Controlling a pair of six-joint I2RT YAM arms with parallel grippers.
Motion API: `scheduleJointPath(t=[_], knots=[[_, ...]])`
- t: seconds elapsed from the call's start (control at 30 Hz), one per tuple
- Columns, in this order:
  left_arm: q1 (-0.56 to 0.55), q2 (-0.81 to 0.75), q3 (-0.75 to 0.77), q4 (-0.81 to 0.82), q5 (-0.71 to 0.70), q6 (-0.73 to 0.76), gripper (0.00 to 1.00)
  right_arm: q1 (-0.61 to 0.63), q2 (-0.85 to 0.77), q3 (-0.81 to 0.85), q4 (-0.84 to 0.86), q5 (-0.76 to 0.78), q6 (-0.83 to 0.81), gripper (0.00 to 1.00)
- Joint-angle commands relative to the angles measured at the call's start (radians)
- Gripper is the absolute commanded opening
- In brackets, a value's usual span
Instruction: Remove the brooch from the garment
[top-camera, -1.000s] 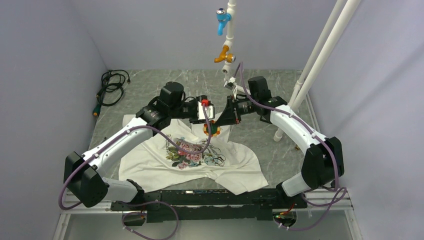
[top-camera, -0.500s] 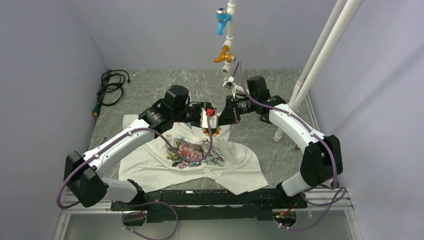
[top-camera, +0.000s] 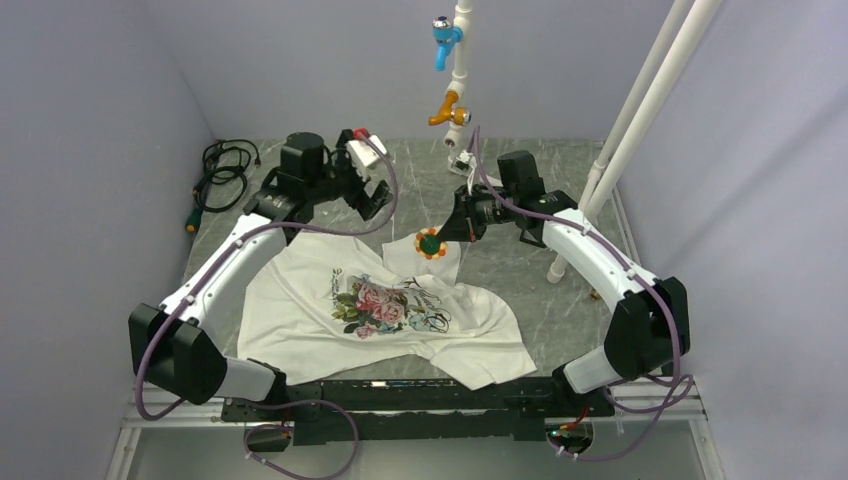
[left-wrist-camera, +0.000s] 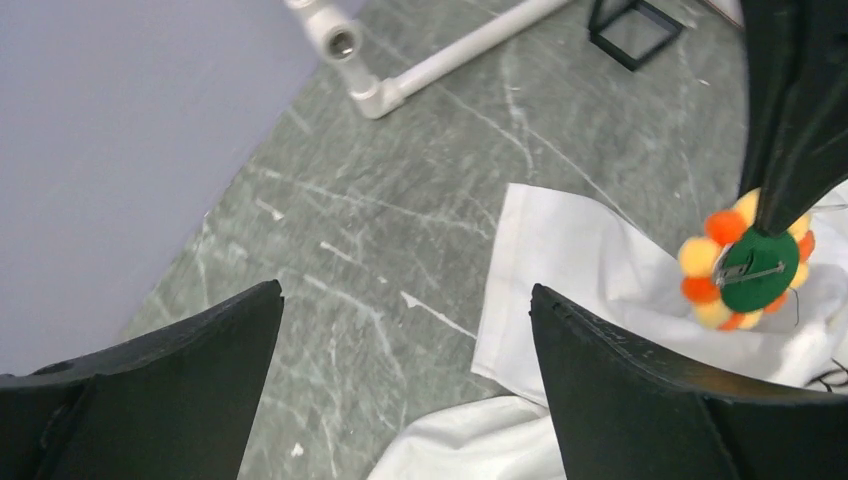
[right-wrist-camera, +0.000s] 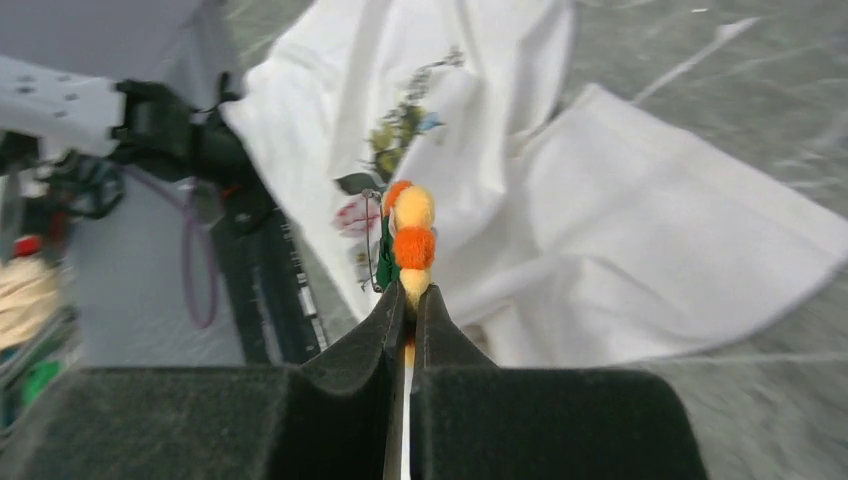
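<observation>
"Since the right gripper (right-wrist-camera: 408, 300) pinches the brooch (right-wrist-camera: 411, 235) at its closed fingertips, is it off?"

"Seems so, high above the garment (top-camera: 300, 320); left gripper (left-wrist-camera: 405, 292) gapes empty, well aside. Setting down remains."

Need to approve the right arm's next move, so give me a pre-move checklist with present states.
1. Grip: right hand shut on the brooch: ok.
2. Release: brooch free of the garment: ok; the left wrist view shows its green backing and pin bare.
3. Clasp: pin closed: cannot tell.
4. Other arm: left hand open and empty: ok.
5. Clearance: left hand apart from brooch: ok.
6. Cloth: garment lying on the table: ok.
</observation>
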Motion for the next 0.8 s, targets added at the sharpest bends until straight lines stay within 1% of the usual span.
scheduleJointPath(t=[0.0, 0.1, 0.17, 0.23, 0.4, 0.53, 0.63, 0.73, 0.77], knots=[[0.055, -0.067, 0.000, 0.042, -0.009, -0.175, 1.00, -0.001, -0.076, 0.016, -0.015, 0.296, -0.075, 0.00], [0.079, -0.059, 0.046, -0.052, -0.051, -0.198, 1.00, 0.018, -0.087, 0.012, -0.036, 0.488, -0.111, 0.00], [0.097, -0.036, 0.090, -0.130, -0.071, -0.219, 1.00, 0.029, -0.094, 0.006, -0.043, 0.590, -0.138, 0.00], [0.110, -0.026, 0.106, -0.175, -0.093, -0.235, 1.00, 0.045, -0.100, 0.000, -0.055, 0.694, -0.165, 0.00], [0.129, -0.049, 0.096, -0.212, -0.086, -0.202, 1.00, 0.074, -0.146, -0.057, -0.074, 1.006, -0.239, 0.00], [0.140, -0.045, 0.091, -0.242, -0.068, -0.213, 1.00, 0.118, -0.175, -0.152, 0.012, 1.245, -0.346, 0.00], [0.145, -0.038, 0.085, -0.250, -0.041, -0.245, 1.00, 0.116, -0.169, -0.184, 0.042, 1.321, -0.411, 0.00], [0.154, -0.018, 0.097, -0.273, -0.009, -0.277, 0.99, 0.103, -0.182, -0.222, 0.066, 1.332, -0.469, 0.00], [0.157, -0.006, 0.111, -0.289, 0.002, -0.284, 1.00, 0.096, -0.184, -0.230, 0.066, 1.314, -0.479, 0.00]])
